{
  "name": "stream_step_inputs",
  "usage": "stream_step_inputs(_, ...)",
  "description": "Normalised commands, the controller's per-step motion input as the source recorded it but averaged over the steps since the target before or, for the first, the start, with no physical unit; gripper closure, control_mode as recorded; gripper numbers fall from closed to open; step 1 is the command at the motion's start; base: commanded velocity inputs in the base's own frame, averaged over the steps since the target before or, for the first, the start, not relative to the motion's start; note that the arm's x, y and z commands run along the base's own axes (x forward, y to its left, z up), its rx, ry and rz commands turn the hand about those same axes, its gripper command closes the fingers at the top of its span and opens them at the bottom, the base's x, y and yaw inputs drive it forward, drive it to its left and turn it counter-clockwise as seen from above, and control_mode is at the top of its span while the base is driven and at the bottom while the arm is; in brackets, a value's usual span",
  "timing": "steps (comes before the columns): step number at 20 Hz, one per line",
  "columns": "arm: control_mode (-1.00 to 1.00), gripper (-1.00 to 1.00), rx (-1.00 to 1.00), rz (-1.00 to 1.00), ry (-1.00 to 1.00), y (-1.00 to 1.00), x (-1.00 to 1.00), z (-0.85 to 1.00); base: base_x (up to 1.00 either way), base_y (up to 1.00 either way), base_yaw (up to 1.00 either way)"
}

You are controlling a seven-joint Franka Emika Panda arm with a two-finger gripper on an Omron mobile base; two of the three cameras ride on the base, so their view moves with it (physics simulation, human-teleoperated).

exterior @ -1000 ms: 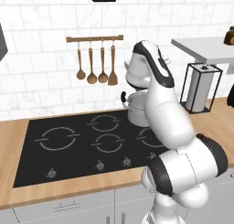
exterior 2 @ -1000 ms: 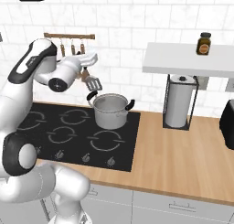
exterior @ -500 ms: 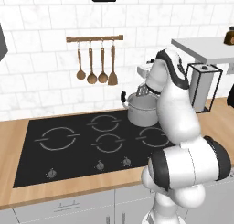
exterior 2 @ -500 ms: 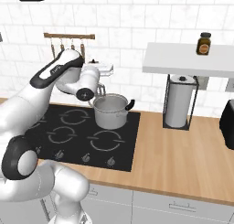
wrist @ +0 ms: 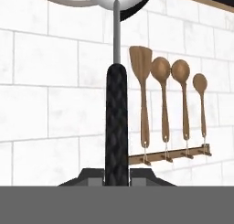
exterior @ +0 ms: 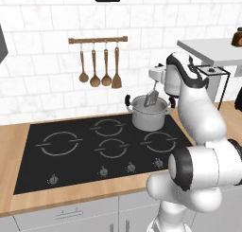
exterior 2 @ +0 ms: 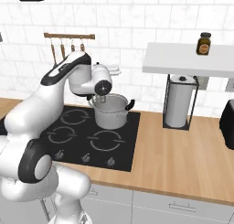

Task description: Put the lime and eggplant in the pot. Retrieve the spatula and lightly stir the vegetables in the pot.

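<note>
The steel pot (exterior: 149, 115) stands on the back right burner, also seen in the right base view (exterior 2: 111, 113). Its contents are hidden, so neither lime nor eggplant can be seen. My gripper (exterior: 157, 82) hangs just above the pot, shut on the black handle of the spatula (exterior: 151, 98). The grey slotted blade points down over the pot's mouth. In the hand view the spatula handle (wrist: 116, 127) runs straight up from between my gripper's fingertips (wrist: 116, 178) to the pot rim (wrist: 91, 0) at the top edge.
Wooden spoons and a wooden spatula (exterior: 99, 67) hang on a wall rail left of the pot. The black cooktop (exterior: 71, 150) spreads to the left. A paper towel stand (exterior 2: 178, 101) sits under a white shelf holding a jar (exterior 2: 203, 43).
My hand has swung right and slightly down, carrying the spatula from near the rail to over the pot. The blade now hangs above the pot's opening.
</note>
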Motion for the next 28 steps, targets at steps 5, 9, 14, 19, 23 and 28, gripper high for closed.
stream_step_inputs(5, -1.0, 1.0, 0.03, 0.0, 0.04, -0.11, 0.18, -0.06, 0.0, 0.0, 0.0)
stream_step_inputs(9, -1.0, 1.0, 0.03, 0.0, 0.04, -0.06, 0.3, -0.1, 0.0, 0.0, 0.0)
stream_step_inputs(14, -1.0, 1.0, 0.0, 0.0, 0.07, -0.1, 0.27, -0.24, 0.0, 0.0, 0.0)
stream_step_inputs(19, -1.0, 1.0, 0.01, 0.0, 0.04, -0.15, 0.15, -0.31, 0.0, 0.0, 0.0)
stream_step_inputs(23, -1.0, 1.0, 0.01, 0.0, 0.0, -0.12, 0.25, -0.31, 0.0, 0.0, 0.0)
stream_step_inputs(28, -1.0, 1.0, 0.0, 0.0, 0.0, -0.06, 0.29, -0.44, 0.0, 0.0, 0.0)
